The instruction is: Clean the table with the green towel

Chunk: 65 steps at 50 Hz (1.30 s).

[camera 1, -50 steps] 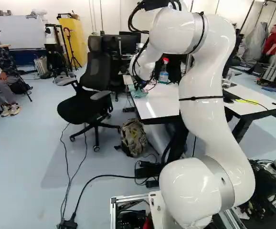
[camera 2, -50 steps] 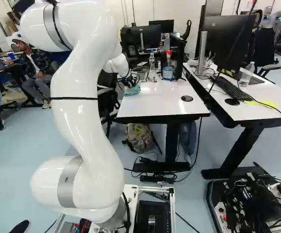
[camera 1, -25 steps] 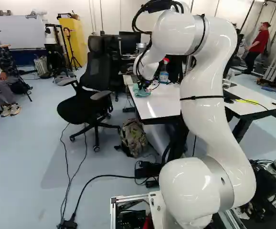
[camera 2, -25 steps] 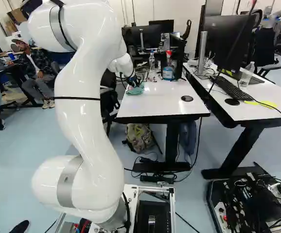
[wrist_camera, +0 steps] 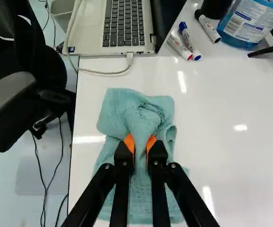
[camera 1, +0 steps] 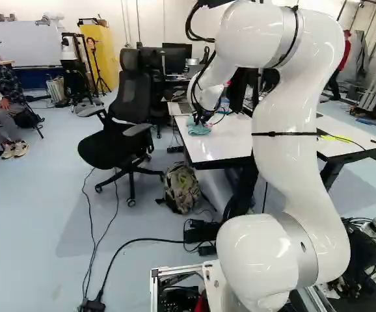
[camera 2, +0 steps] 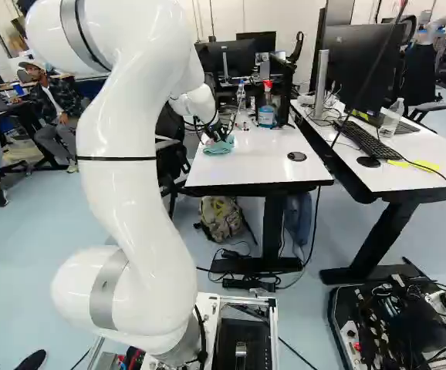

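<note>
Towel [wrist_camera: 139,111], pinched in the gripper [wrist_camera: 140,142], has slid across the table [wrist_camera: 221,161] toward three o'clock, rightward, so wiping seems under way.

White label [wrist_camera: 246,24] on the blue bottle [wrist_camera: 239,42], print too small to read; no text readable elsewhere.

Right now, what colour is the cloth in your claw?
The towel is a pale blue-green; it shows best in the wrist view.
</note>
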Tool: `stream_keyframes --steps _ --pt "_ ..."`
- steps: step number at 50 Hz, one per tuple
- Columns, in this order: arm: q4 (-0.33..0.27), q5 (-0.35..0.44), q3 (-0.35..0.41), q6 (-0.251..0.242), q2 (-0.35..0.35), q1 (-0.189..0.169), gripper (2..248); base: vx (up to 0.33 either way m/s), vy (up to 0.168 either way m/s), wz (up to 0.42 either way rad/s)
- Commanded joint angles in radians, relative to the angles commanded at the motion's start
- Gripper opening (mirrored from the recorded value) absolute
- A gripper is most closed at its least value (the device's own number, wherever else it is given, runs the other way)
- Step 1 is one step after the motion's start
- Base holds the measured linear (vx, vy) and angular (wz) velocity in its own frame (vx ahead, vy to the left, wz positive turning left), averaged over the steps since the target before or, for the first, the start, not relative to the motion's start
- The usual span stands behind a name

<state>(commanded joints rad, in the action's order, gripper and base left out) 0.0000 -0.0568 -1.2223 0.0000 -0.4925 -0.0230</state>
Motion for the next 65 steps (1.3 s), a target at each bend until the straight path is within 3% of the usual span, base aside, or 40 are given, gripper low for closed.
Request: stream_keyframes --steps 11,27,36,65 --pt "0.000 0.000 0.056 0.000 0.042 0.009 48 0.000 0.000 0.000" --pt "0.000 0.000 0.053 0.000 0.040 0.051 48 0.000 0.000 0.000" --pt "0.000 0.000 0.018 0.000 0.014 0.066 48 0.000 0.000 0.000" --pt "0.000 0.000 -0.144 0.000 -0.106 0.064 48 0.000 0.000 0.000"
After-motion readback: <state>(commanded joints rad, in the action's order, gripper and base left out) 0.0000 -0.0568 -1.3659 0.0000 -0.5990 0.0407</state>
